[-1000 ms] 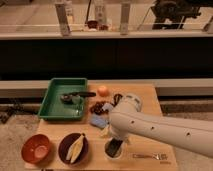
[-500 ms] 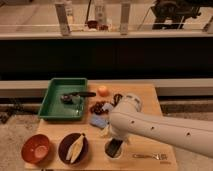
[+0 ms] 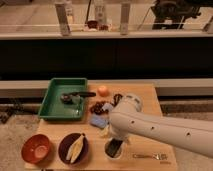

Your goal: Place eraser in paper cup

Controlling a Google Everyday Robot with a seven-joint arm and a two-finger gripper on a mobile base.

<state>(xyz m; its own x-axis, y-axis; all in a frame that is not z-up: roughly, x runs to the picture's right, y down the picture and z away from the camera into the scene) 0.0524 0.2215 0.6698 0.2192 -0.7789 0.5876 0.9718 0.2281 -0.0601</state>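
Note:
The small white paper cup (image 3: 108, 151) stands near the front edge of the wooden table, right of the dark brown bowl. My white arm reaches in from the right, and my gripper (image 3: 115, 145) points down right at the cup's mouth, leaving its dark inside in view. My gripper is open and holds nothing. I cannot make out the eraser for sure. A flat blue block (image 3: 98, 120) lies just behind the cup, left of my arm.
A green tray (image 3: 52, 104) with a dark tool sits back left. An orange (image 3: 102, 90) and dark beads (image 3: 98, 106) lie behind the arm. An orange-red bowl (image 3: 36, 149) and a dark brown bowl (image 3: 62, 148) holding something yellow stand front left. A fork (image 3: 150, 156) lies front right.

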